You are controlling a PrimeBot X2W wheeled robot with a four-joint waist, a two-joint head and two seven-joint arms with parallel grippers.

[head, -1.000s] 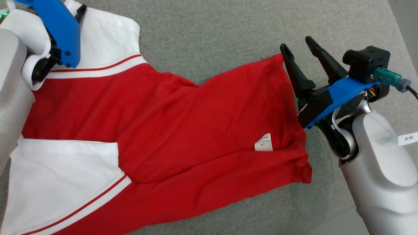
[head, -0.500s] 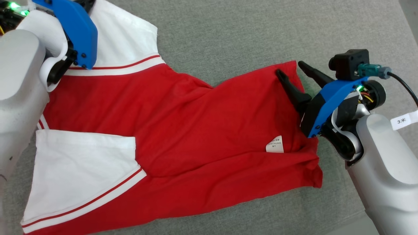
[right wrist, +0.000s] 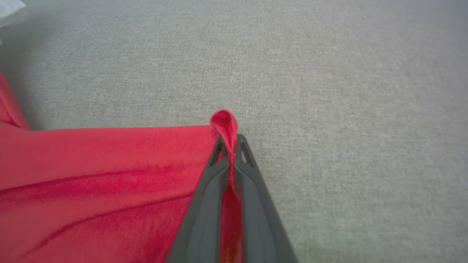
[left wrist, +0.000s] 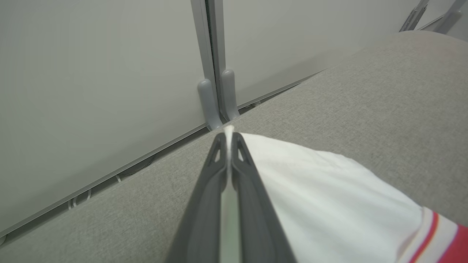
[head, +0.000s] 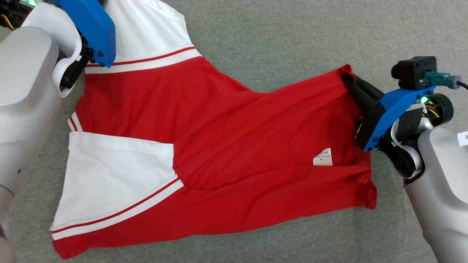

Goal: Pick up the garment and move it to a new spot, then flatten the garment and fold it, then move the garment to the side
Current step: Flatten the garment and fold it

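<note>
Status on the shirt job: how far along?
Done: the red-and-white fabric shirt is gripped, left gripper shut on its white sleeve, right gripper on its red hem corner. In hand: the folding; it lies mostly flat on the grey cloth surface. Left: the rest of the folding, setting aside.

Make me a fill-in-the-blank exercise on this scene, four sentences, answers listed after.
1. The left gripper is shut on the ____ part of the garment.
2. The right gripper is shut on a ____ corner of the garment.
3. The garment lies on a ____ fabric surface.
4. The small white label sits nearer the ____ gripper.

Missing words: white; red; grey; right.
</note>
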